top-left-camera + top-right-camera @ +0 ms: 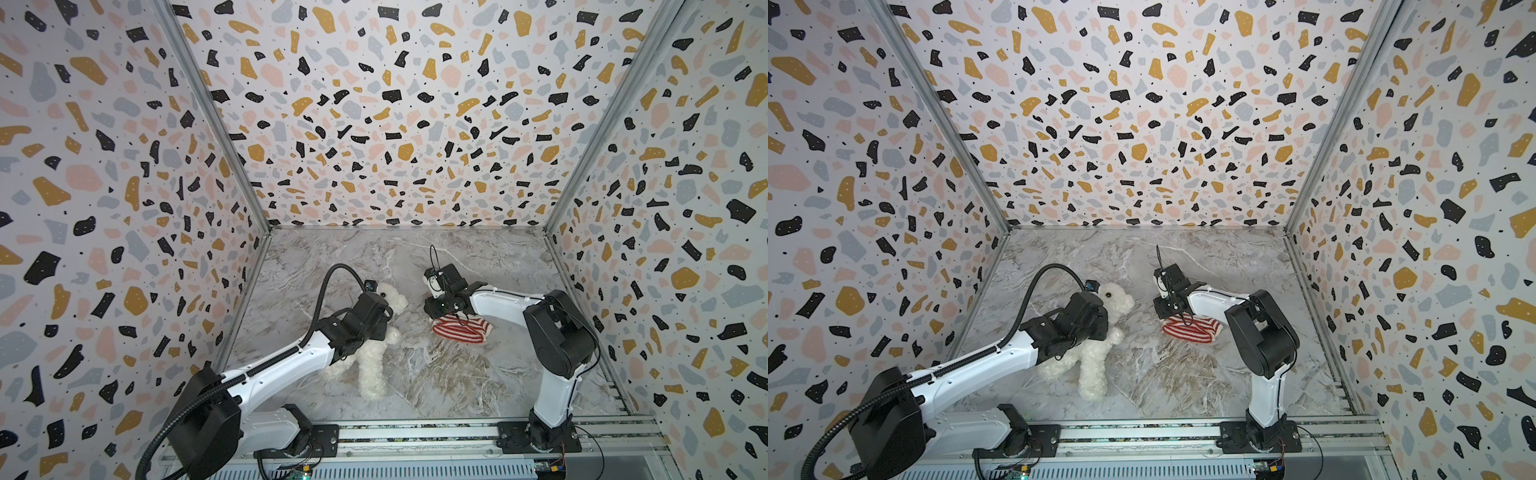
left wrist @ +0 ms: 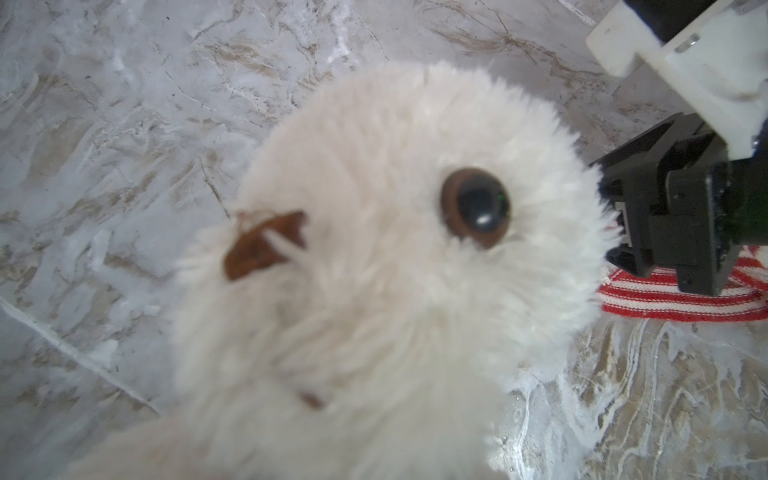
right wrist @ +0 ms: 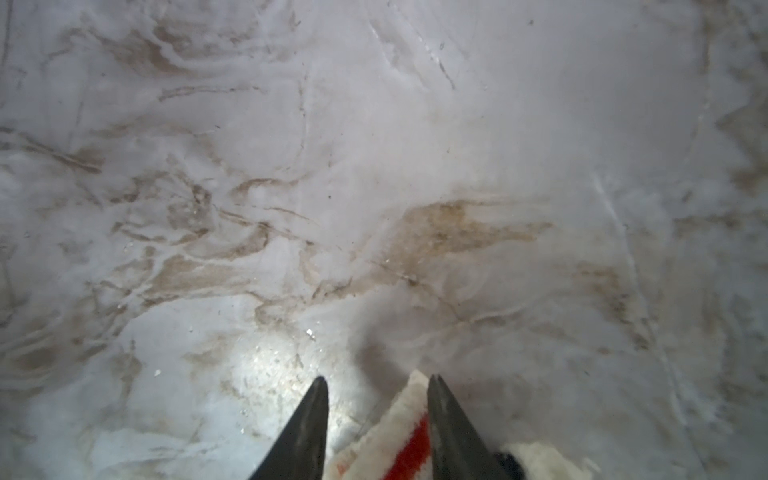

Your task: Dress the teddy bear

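I judge this the garment pick-up. My right tool (image 3: 377, 386) stands half open over the striped top (image 1: 459, 330), whose edge sits between the fingers, not yet pinched. My left tool (image 1: 380, 320) is closed, buried in the teddy bear (image 1: 372, 357) it holds up, and I judge it grips fur. Next I must close on that edge, lift it, and carry it to the bear's head.

Marble-look tabletop (image 1: 436, 374): fluffy white teddy bear (image 1: 374, 365) held up left of center, red-and-white striped knit top (image 1: 459, 330) nearer the right edge.
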You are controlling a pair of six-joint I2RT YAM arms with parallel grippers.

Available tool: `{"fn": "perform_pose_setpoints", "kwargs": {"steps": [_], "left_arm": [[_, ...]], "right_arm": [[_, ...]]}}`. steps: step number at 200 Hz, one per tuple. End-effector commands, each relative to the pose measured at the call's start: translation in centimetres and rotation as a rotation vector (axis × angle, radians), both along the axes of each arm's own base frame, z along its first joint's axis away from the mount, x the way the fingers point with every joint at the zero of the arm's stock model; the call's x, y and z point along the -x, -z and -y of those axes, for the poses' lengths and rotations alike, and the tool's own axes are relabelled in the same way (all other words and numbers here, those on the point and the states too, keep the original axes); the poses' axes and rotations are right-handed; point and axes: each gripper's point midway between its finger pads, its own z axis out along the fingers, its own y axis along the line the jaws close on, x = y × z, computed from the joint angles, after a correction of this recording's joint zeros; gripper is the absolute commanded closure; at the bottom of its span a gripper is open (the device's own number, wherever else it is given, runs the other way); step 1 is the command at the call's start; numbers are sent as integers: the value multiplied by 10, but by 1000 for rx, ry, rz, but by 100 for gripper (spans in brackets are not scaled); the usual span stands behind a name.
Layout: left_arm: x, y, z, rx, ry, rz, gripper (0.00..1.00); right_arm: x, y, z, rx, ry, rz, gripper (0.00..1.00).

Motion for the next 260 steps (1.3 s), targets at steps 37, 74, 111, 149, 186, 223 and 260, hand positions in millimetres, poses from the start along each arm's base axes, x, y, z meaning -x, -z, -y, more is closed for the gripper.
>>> {"fn": "perform_pose_setpoints", "kwargs": {"steps": [37,74,111,149,186,223,260], "left_arm": [[1,-11,6,18,39,21,100],[5,-18,9,55,63,32,100],[7,-21,10,81,60,34,100],[8,-22,10,76,67,38,100],[6,-18,13,61,84,31,100],[9,-25,15,98,101,59,100],[16,-27,27,142,157,69,100]], "right_arm": [[32,-17,13,26,-15,0,57],[32,4,21,55,-13,-44,57],[31,17,19,60,-17,-61,57],[23,27,17,68,-3,-58,57],[-3,22,7,39,16,-28,56],[-20,5,-5,9,13,-3,54],[-16,-34,-8,-40,8,43,53]]}}
